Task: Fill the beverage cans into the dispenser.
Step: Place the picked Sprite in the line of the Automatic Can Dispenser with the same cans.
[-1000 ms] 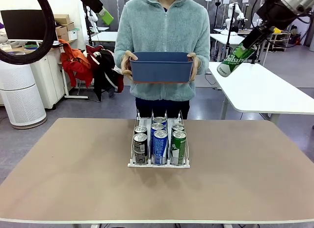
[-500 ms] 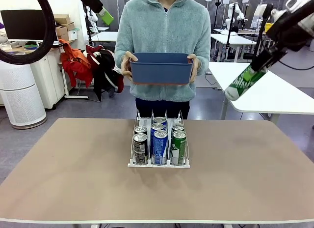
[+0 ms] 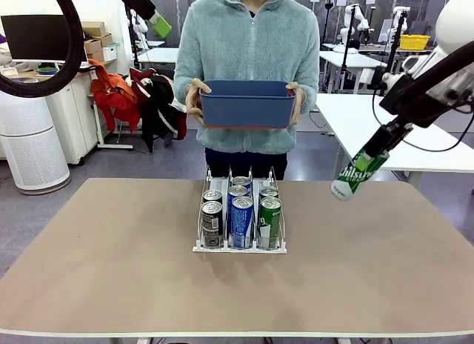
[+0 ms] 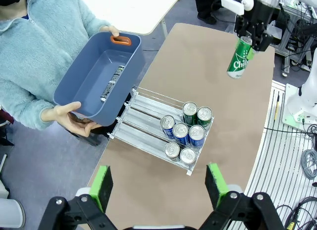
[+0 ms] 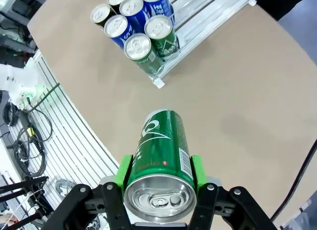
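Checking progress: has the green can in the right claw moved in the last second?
Yes: the green can in the right claw has dropped almost level with the dispenser, still to its right.

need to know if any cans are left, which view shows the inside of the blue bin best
The left wrist view: it looks down into the blue bin, where what looks like one dark can lies on the floor. The front view gives its outer wall, between the person's hands.
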Motion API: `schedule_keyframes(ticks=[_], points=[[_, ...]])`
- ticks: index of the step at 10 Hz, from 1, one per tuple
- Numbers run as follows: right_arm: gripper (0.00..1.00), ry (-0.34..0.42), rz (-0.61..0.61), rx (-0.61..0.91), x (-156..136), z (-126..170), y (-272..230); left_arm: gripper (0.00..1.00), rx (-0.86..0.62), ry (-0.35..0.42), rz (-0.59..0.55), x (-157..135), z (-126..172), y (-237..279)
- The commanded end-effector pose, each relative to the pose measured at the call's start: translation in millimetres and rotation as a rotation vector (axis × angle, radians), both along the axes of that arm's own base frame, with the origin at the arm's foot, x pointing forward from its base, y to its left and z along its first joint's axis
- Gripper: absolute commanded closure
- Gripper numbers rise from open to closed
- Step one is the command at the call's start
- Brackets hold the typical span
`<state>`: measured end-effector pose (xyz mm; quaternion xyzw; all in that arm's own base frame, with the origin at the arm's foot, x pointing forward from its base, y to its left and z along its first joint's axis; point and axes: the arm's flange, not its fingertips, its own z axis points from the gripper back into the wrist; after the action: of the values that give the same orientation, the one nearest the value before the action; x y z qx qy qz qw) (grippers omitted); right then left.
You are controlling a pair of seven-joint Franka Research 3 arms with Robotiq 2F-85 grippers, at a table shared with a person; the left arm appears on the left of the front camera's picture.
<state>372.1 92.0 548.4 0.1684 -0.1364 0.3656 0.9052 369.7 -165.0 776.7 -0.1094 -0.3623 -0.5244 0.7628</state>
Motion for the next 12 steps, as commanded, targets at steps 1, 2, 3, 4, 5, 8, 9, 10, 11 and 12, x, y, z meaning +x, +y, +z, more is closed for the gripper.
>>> schedule_keyframes(ticks=[1,2,3,4,5,8,9,10,11,12], points=[[0.42,0.017,0.019,-0.012,7,-4,4,0.00,-0.020,-0.003,-0.014,1,-2,2],[0.42,0.042,0.076,0.005,10,-9,7,0.00,-0.020,-0.003,-0.014,1,-2,2],[0.42,0.014,0.201,0.052,20,6,-3,0.00,-0.020,-0.003,-0.014,1,-2,2],[0.42,0.035,0.028,-0.009,5,-15,6,0.00,-0.020,-0.003,-0.014,1,-2,2],[0.42,0.035,0.028,-0.009,5,-15,6,0.00,-0.020,-0.003,-0.014,1,-2,2],[0.42,0.045,0.064,-0.002,9,-15,4,0.00,-0.020,-0.003,-0.014,1,-2,2],[0.42,0.064,-0.012,0.013,11,-22,17,0.00,-0.020,-0.003,-0.014,1,-2,2],[0.42,0.079,-0.081,0.003,2,-33,31,0.00,-0.020,-0.003,-0.014,1,-2,2],[0.42,0.078,-0.119,-0.005,-9,-35,44,0.00,-0.020,-0.003,-0.014,1,-2,2],[0.42,0.044,-0.169,-0.037,-15,-36,55,0.00,-0.020,-0.003,-0.014,1,-2,2]])
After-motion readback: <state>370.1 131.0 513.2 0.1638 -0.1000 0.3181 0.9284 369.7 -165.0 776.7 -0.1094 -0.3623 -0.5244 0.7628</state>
